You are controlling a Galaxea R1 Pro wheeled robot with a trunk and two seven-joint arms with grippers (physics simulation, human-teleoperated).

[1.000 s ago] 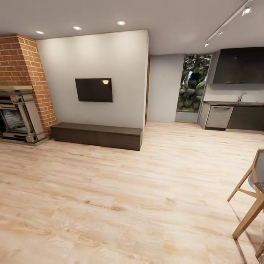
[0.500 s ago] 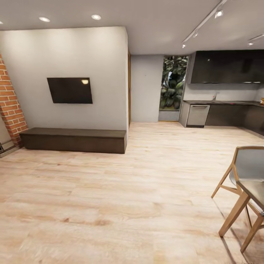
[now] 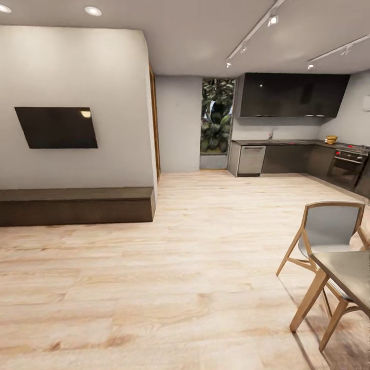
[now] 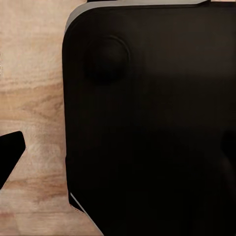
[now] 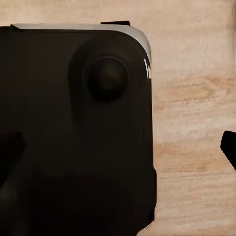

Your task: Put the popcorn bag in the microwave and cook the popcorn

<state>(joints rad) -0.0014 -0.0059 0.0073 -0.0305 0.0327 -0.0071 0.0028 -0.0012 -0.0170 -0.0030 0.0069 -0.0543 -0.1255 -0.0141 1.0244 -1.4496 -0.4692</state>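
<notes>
Panning right since a second ago, the head camera has lost the brick fireplace and now shows the kitchen. Its countertop (image 3: 288,142) lies well ahead, to the robot's right, nearer the right arm; popcorn bag and microwave are too small to tell. Wrist cameras face the robot's dark base (image 4: 147,123); finger spread cannot be told.

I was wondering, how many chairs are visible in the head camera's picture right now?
1. A wooden-legged chair with a grey seat shell stands at the right, tucked against the grey table. More chairs may sit beyond the picture's right edge.
</notes>
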